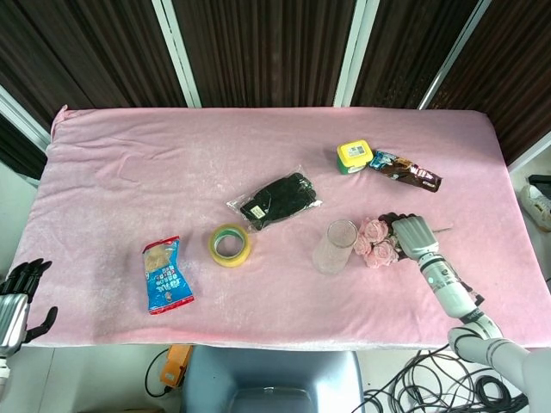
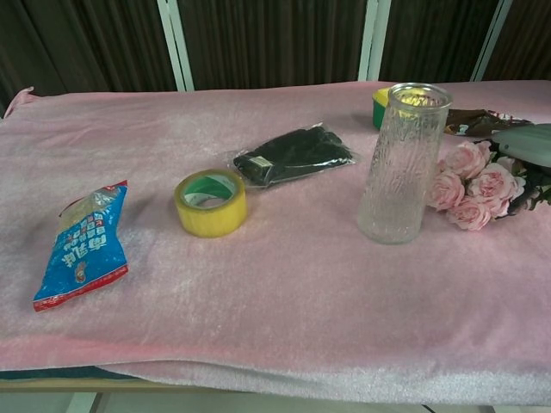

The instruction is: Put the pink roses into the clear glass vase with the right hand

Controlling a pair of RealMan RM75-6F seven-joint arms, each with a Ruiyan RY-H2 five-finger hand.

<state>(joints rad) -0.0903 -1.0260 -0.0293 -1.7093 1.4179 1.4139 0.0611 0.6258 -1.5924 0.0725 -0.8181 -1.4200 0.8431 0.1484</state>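
The pink roses (image 1: 376,243) lie on the pink cloth just right of the clear glass vase (image 1: 336,246), which stands upright and empty. My right hand (image 1: 413,233) lies palm down over the bouquet's stems and leaves, its dark fingers reaching onto the blooms' far side. Its fingertips are hidden under its back, so a grip cannot be made out. In the chest view the vase (image 2: 405,163) stands left of the roses (image 2: 469,185), and the right hand (image 2: 527,143) shows at the right edge above them. My left hand (image 1: 17,297) hangs off the table's front left corner, fingers apart, holding nothing.
A yellow tape roll (image 1: 230,245), a blue snack bag (image 1: 166,275) and a black packet in plastic (image 1: 277,201) lie left of the vase. Behind the roses are a yellow-lidded green tub (image 1: 355,157) and a dark snack wrapper (image 1: 406,170).
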